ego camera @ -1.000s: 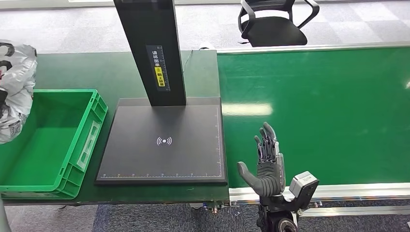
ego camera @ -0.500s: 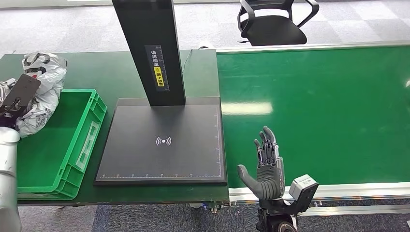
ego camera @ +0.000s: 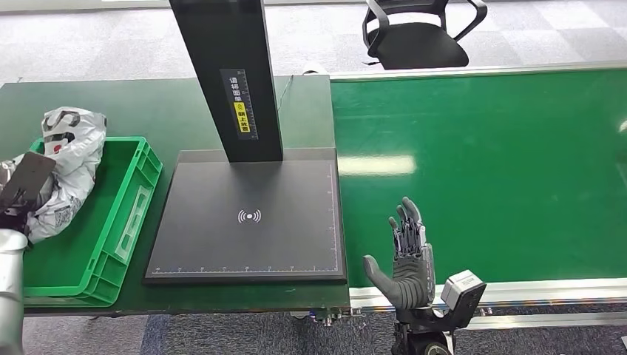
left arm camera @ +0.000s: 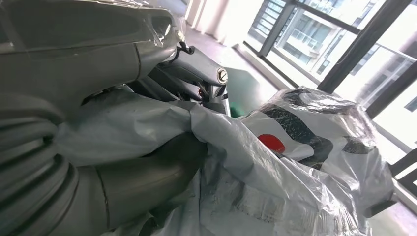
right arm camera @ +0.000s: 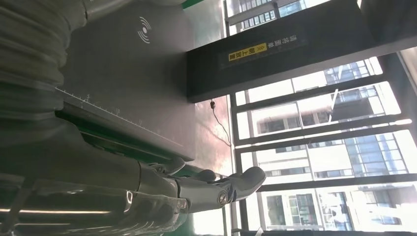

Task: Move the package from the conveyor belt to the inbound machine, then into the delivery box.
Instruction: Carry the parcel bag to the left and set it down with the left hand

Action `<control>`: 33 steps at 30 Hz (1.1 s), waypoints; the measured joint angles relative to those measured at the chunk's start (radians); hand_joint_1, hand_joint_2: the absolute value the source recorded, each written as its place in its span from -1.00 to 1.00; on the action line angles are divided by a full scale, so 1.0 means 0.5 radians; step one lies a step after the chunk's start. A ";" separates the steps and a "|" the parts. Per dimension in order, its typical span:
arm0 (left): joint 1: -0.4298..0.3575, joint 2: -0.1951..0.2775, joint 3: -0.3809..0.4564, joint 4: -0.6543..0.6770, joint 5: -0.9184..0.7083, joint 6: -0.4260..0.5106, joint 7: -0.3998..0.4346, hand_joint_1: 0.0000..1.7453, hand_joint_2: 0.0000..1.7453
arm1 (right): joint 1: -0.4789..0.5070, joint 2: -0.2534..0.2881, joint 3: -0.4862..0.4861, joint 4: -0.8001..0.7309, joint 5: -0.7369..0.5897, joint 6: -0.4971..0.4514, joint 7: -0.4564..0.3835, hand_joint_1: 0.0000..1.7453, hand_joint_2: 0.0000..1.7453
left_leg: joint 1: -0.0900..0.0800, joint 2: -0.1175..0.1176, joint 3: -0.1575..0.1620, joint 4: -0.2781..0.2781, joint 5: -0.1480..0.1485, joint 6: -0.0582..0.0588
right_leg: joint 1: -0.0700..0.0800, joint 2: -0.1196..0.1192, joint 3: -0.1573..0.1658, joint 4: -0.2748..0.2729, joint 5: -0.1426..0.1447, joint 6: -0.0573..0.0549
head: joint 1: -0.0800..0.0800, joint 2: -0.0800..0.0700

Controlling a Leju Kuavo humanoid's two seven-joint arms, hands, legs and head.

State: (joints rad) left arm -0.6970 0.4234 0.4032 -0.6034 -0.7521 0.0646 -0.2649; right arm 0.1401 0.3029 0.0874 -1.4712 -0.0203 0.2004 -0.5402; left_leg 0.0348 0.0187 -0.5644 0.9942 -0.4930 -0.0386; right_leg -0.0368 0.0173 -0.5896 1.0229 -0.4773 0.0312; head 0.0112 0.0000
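Note:
A crumpled silver-grey plastic package (ego camera: 68, 159) with black and red print hangs over the far left part of the green delivery box (ego camera: 126, 214). My left hand (ego camera: 21, 188) grips it at the picture's left edge; in the left wrist view the package (left arm camera: 295, 167) bunches between the thumb and the dark fingers (left arm camera: 196, 81). The black inbound machine (ego camera: 251, 214) has a flat scan plate and a tall post. My right hand (ego camera: 405, 255) is open, fingers straight up, over the near edge of the green conveyor belt (ego camera: 488, 163), holding nothing.
A black office chair (ego camera: 418, 33) stands beyond the belt. The delivery box and the machine sit on a dark green table (ego camera: 148, 111). The belt's metal rail (ego camera: 532, 292) runs along its near side.
The package and my left hand have come right and down, from beside the box to over its far left part. The right hand has stayed where it was.

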 joint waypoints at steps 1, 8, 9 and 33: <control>0.046 0.003 0.022 -0.020 0.015 -0.001 -0.010 0.96 1.00 | -0.001 0.000 0.000 0.000 0.001 0.000 0.000 -1.00 1.00 | 0.000 0.000 -0.001 0.000 0.000 0.000 | 0.000 0.000 -0.001 0.000 0.000 0.000 | 0.000 0.000; 0.244 0.025 0.136 -0.184 0.072 -0.093 -0.022 0.43 1.00 | -0.018 0.000 0.000 0.009 0.006 0.004 0.005 -1.00 1.00 | 0.000 -0.002 -0.001 0.000 0.000 0.000 | 0.000 -0.001 0.000 0.000 0.000 0.000 | 0.000 0.000; 0.266 0.027 0.150 -0.205 0.082 -0.108 -0.024 -0.05 1.00 | -0.018 0.000 -0.001 0.009 0.007 0.004 0.006 -1.00 1.00 | 0.000 -0.002 -0.001 0.000 0.000 0.000 | 0.000 -0.001 0.000 0.000 0.000 0.000 | 0.000 0.000; 0.829 -0.323 0.243 -1.467 0.797 0.002 -0.420 -1.00 1.00 | -0.011 0.019 -0.023 0.006 0.046 -0.037 0.036 -1.00 1.00 | -0.001 -0.001 -0.001 0.001 -0.001 0.001 | -0.001 -0.001 -0.001 -0.001 0.000 0.000 | 0.000 0.000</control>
State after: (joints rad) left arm -0.2825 0.2620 0.5246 -1.3369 -0.3535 0.0656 -0.4751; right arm 0.1344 0.3123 0.0756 -1.4679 0.0026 0.1819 -0.5223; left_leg 0.0342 0.0181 -0.5651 0.9945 -0.4937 -0.0383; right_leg -0.0375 0.0170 -0.5901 1.0222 -0.4774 0.0314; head 0.0113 0.0000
